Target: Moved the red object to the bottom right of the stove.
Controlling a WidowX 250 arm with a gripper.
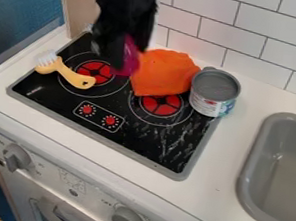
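Observation:
My black gripper (124, 62) hangs over the back left part of the black stove (140, 144). It is shut on a magenta-red object (130, 57), which is partly hidden by the black fingers. Right beside it, an orange cloth (163, 74) lies bunched up at the back of the stove, overlapping the edge of the right burner. The stove's bottom right part has pale streaks on its black surface.
A yellow brush (75, 78) with white bristles lies across the stove's left side. At the right rear edge stands a grey-topped can (213, 93). A grey sink (255, 160) is set in the counter at the right, and a tiled wall rises behind.

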